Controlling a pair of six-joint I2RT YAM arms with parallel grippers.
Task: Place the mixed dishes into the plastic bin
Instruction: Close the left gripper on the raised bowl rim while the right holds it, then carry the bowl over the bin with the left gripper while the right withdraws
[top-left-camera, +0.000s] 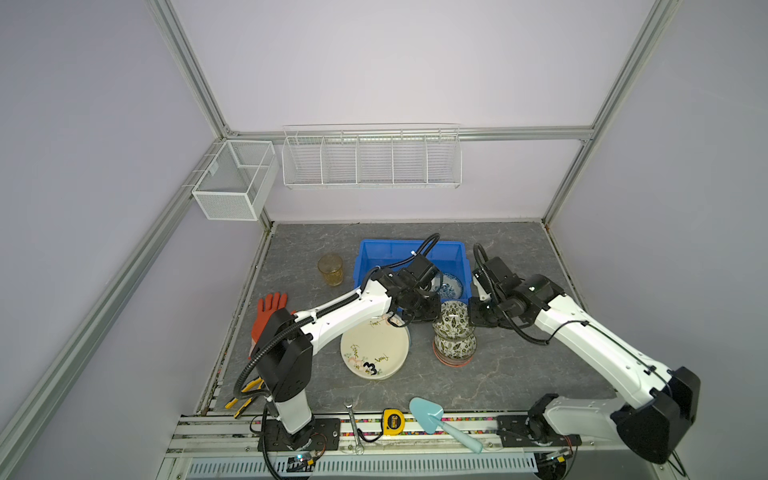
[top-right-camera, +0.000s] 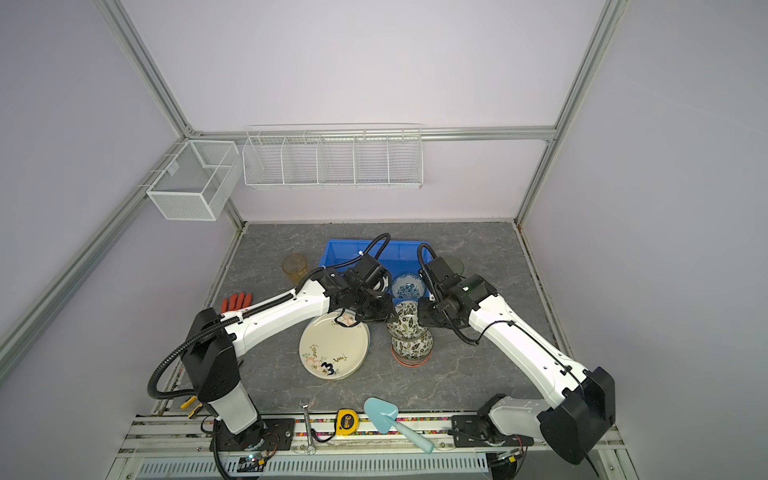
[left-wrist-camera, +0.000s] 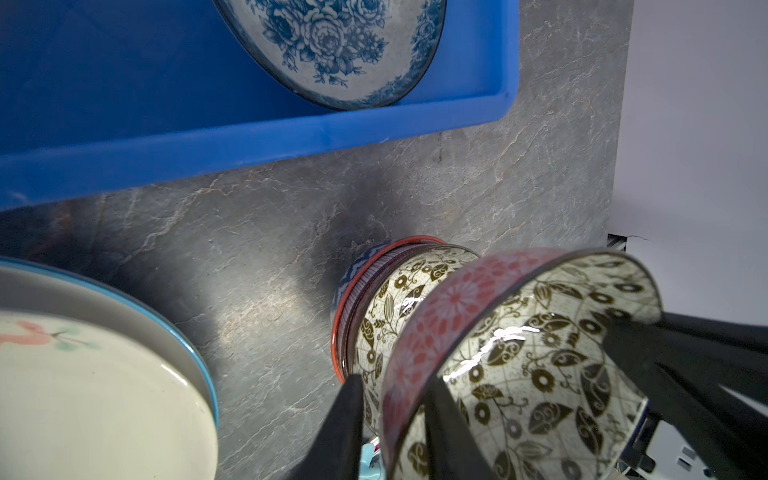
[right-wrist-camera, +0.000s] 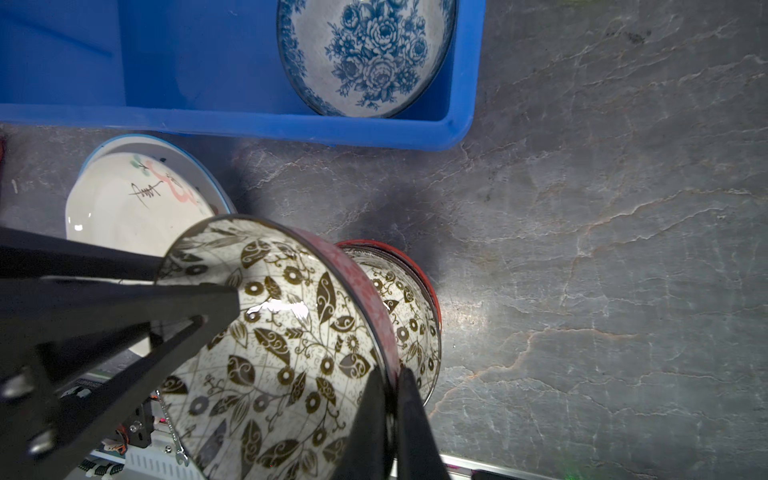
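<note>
A dark leaf bowl (top-left-camera: 453, 318) (top-right-camera: 409, 316) with a pink outer wall hangs tilted just above a stack of patterned bowls (top-left-camera: 455, 347). My right gripper (right-wrist-camera: 390, 372) is shut on its rim. At the opposite rim, my left gripper (left-wrist-camera: 395, 380) has one finger inside the bowl (left-wrist-camera: 540, 353) and one outside, with a narrow gap still showing. Right behind them lies the blue plastic bin (top-left-camera: 374, 249), and a blue-white bowl (top-left-camera: 451, 284) rests in its near right corner. A cream plate marked "3" (top-left-camera: 374, 349) lies on another plate to the left. An amber cup (top-left-camera: 330, 270) stands left of the bin.
An orange glove (top-left-camera: 268, 320) lies at the left table edge. Along the front rail are a wrench (top-left-camera: 353, 419), a yellow tape measure (top-left-camera: 392, 419) and a light-blue trowel (top-left-camera: 432, 415). White wire baskets (top-left-camera: 372, 160) hang on the back wall.
</note>
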